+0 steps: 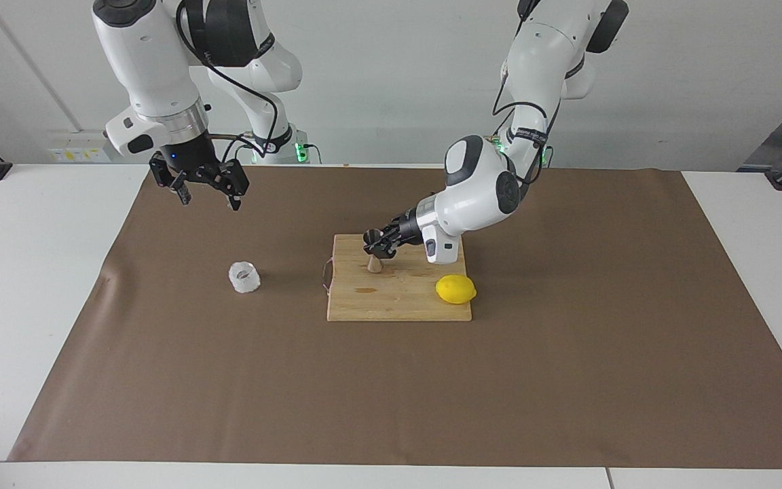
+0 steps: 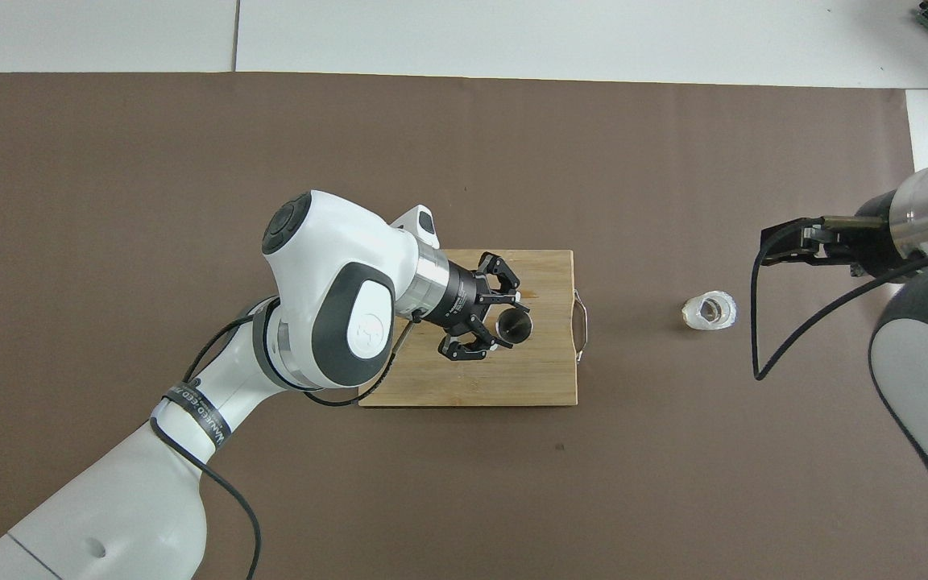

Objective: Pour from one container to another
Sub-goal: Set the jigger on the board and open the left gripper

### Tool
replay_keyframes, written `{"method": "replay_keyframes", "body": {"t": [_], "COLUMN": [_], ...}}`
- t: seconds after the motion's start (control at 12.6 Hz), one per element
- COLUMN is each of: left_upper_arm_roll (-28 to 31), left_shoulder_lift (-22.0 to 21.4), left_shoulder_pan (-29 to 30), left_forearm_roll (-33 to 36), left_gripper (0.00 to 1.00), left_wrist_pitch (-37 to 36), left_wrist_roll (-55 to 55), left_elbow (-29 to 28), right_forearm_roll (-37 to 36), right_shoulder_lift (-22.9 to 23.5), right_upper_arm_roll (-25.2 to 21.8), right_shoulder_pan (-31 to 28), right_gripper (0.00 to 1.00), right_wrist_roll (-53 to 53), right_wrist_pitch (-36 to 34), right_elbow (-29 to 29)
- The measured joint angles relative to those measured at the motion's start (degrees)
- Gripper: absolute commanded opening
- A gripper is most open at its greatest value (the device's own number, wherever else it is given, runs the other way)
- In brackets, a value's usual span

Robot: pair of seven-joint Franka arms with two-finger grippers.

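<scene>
The steel jigger (image 1: 375, 263) stands upright at the cutting board (image 1: 398, 302), about midway between the board's front and back edges, its open mouth up (image 2: 514, 325). My left gripper (image 1: 379, 247) is shut on its upper part, reaching in low from the left arm's end (image 2: 499, 325). I cannot tell whether its foot touches the wood. The whitish translucent cup (image 1: 244, 277) sits on the brown mat beside the board, toward the right arm's end (image 2: 709, 311). My right gripper (image 1: 208, 200) (image 2: 772, 248) hangs open and empty above the mat, slightly farther from the robots than the cup.
A yellow lemon (image 1: 455, 289) lies on the board's corner toward the left arm's end; the left arm hides it in the overhead view. The board (image 2: 472, 387) has a wire handle (image 2: 582, 325) facing the cup. Brown mat (image 1: 567, 380) covers the table's middle.
</scene>
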Motion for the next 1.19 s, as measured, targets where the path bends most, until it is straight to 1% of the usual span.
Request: {"method": "replay_keyframes", "body": {"t": [0.08, 0.16, 0.32, 0.47, 0.55, 0.63, 0.71, 0.79, 1.19], "left_upper_arm_roll": [0.01, 0.0, 0.0, 0.0, 0.0, 0.0, 0.01, 0.02, 0.28], "left_shoulder_lift": [0.19, 0.36, 0.58, 0.68, 0.73, 0.82, 0.93, 1.0, 1.0], "left_shoulder_pan": [-0.01, -0.02, -0.03, -0.03, -0.03, -0.03, -0.03, -0.02, -0.01], "left_forearm_roll": [0.0, 0.0, 0.0, 0.0, 0.01, 0.01, 0.01, 0.01, 0.34], "left_gripper": [0.03, 0.14, 0.27, 0.3, 0.38, 0.69, 0.89, 1.0, 1.0], "left_wrist_pitch": [0.03, 0.04, 0.07, 0.1, 0.11, 0.13, 0.16, 0.19, 0.08], "left_wrist_roll": [0.04, 0.07, 0.08, 0.08, 0.09, 0.09, 0.09, 0.09, 0.05], "left_elbow": [-0.01, -0.01, -0.02, -0.03, -0.03, -0.03, -0.03, -0.03, 0.26], "right_forearm_roll": [0.0, 0.0, 0.0, 0.0, 0.0, 0.0, 0.0, 0.0, 0.0], "right_shoulder_lift": [0.0, 0.0, 0.0, 0.0, 0.0, 0.0, 0.0, 0.0, 0.0], "right_upper_arm_roll": [0.01, 0.0, 0.0, 0.01, 0.01, 0.03, 0.05, 0.06, 0.13], "right_shoulder_pan": [0.01, 0.01, 0.01, 0.02, 0.03, 0.03, 0.04, 0.04, 0.06], "right_gripper": [1.0, 1.0, 1.0, 1.0, 1.0, 1.0, 1.0, 1.0, 1.0], "right_wrist_roll": [0.0, 0.0, 0.0, 0.0, 0.0, 0.0, 0.0, 0.0, -0.34], "right_wrist_pitch": [0.0, 0.0, 0.0, 0.0, 0.0, 0.0, 0.0, 0.0, 0.09], "right_elbow": [0.0, 0.0, 0.0, 0.0, 0.0, 0.0, 0.0, 0.0, 0.0]}}
